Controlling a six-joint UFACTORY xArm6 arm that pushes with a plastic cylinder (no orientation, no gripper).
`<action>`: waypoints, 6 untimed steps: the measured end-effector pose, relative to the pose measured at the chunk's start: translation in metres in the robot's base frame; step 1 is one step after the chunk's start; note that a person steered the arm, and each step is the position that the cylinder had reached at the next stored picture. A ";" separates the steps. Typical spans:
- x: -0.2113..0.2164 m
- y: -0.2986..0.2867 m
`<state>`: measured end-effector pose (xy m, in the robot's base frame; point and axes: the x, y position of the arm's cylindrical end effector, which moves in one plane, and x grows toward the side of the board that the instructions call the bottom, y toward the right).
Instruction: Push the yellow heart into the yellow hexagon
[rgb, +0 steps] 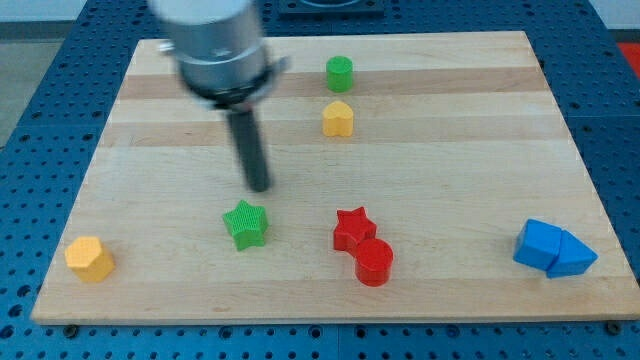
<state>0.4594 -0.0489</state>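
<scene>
Eight small blocks sit on my pale wooden worktop (450, 150), whose grain runs in long bands from the view's left to its right; a blue perforated plate (30, 120) shows around it. All the blocks look like matte moulded plastic. The yellow heart (338, 118) lies toward the view's top, just right of centre, its rounded lobes toward the view's bottom and its point toward the view's top. Just above it stands a green cylinder (339, 73), apart from it. The yellow hexagon (89, 259) sits well apart, near the bottom left corner. A ridged green star (246, 223) lies just below my tip (259, 186), not touching it. A red star (353, 229) touches a red cylinder (374, 262). At the bottom right, a blue cube-like block (536, 243) presses against a blue wedge (572, 256). This rig carries no claw, only the straight dark rod, blurred, holding nothing.
</scene>
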 end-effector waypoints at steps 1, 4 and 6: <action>-0.014 0.117; -0.105 0.060; -0.048 0.016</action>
<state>0.4119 -0.0329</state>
